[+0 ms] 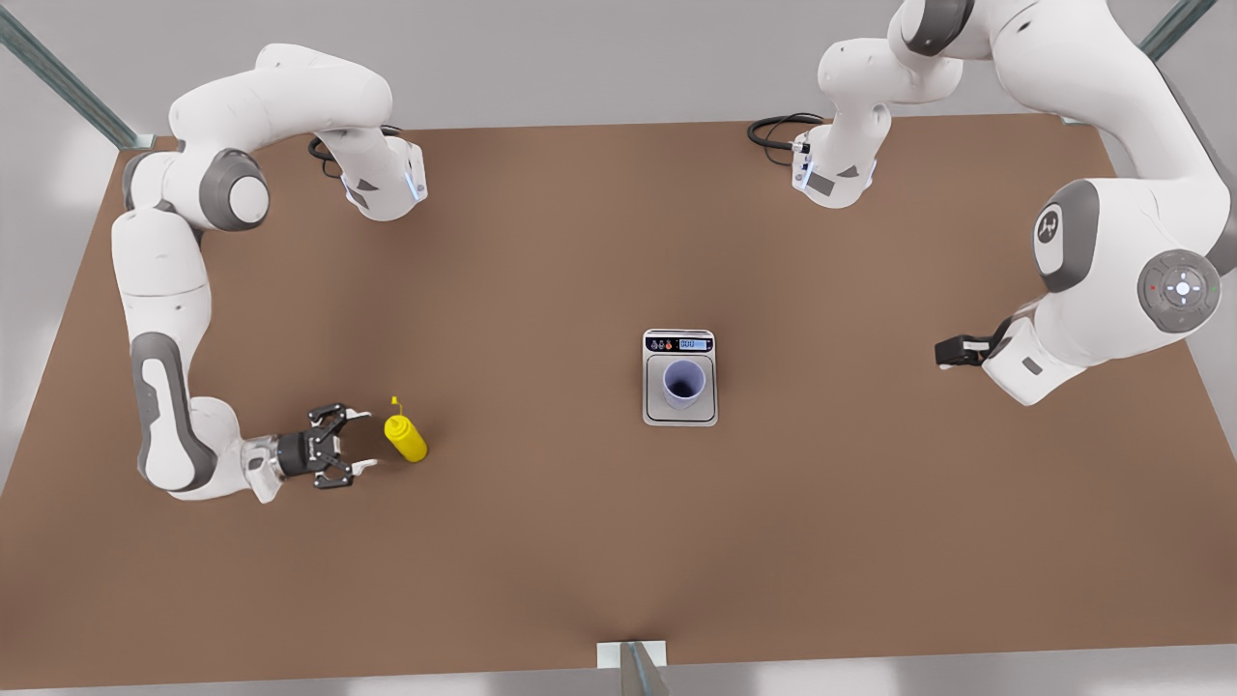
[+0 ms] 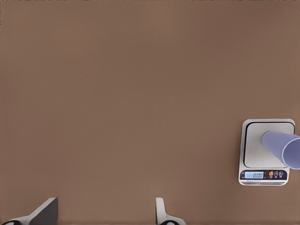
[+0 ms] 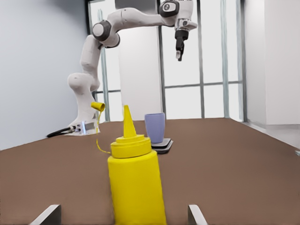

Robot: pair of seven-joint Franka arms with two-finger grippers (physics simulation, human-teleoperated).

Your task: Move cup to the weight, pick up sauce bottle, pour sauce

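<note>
While the cup [image 1: 684,383] stands upright on the steel plate of the weight [image 1: 680,413] around the middle of the brown table [image 1: 541,561], the right gripper [image 1: 358,443] sits low at the front view's left, fingers spread wide and empty. The sauce bottle [image 1: 406,437] stands just beyond its fingertips, not yet touched, nozzle up; in the right wrist view the bottle [image 3: 136,187] rises between the two fingers [image 3: 46,215], with the cup [image 3: 154,128] and scale farther off. The left gripper [image 1: 952,352] hangs high at the front view's right, well away from the scale, its fingers [image 2: 161,213] parted and holding nothing. That arm waits.
</note>
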